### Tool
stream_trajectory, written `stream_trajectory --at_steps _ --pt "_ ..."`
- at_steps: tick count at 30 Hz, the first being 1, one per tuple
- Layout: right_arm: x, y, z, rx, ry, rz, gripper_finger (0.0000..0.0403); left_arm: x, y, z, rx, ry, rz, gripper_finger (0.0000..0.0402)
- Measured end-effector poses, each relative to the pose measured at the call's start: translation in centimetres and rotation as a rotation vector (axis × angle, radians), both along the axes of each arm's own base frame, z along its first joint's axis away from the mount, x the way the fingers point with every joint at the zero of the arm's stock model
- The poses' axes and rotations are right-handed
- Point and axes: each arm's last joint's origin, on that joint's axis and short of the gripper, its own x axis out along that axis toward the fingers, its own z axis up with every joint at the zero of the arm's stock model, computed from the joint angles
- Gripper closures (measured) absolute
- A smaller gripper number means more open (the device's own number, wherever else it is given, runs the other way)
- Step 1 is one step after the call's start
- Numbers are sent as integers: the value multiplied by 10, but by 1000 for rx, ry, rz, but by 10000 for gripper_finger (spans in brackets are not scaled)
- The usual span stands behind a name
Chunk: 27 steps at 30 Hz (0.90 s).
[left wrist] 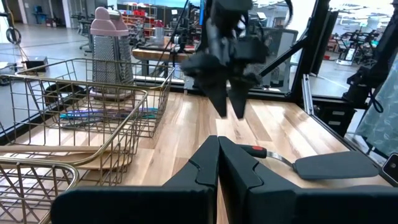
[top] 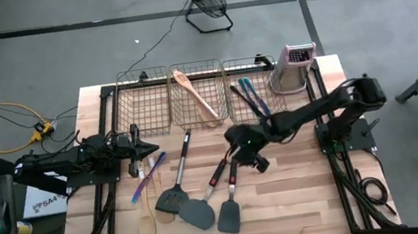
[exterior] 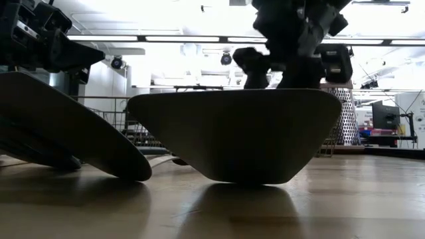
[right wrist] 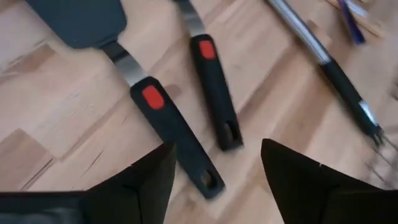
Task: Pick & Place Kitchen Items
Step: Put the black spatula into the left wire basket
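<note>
Several kitchen items lie flat on the wooden table (top: 302, 194): three dark spatulas (top: 198, 213), a wooden fork (top: 146, 224) and a purple piece (top: 145, 175). My right gripper (top: 248, 159) hangs open above the handle ends of two black-handled spatulas with red dots (right wrist: 174, 127) (right wrist: 214, 99), its fingers pointing down at a slant. One handle end (right wrist: 208, 180) shows between the fingers, and the gripper touches nothing. My left gripper (left wrist: 217, 155) rests shut at the table's left side, pointing level across it. A wooden spoon (top: 194, 94) lies in the middle basket.
Three wire baskets (top: 145, 101) stand along the far edge; the right one holds slim blue and teal pieces (top: 251, 95). A metal grater (top: 294, 68) stands at the far right. A steel-shafted spatula (right wrist: 323, 62) lies just left of the two handles.
</note>
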Motion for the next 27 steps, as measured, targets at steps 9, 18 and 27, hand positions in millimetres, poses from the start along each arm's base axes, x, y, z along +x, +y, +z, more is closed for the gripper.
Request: stream_trajectory --at_steps 9,18,27 --pt "28 27 -29 -61 26 85 173 0 0 0 0 0 0 398" --pt "34 36 -34 -167 112 104 175 0 0 0 0 0 0 398" --pt "29 45 -34 -211 157 198 176 0 0 0 0 0 0 398"
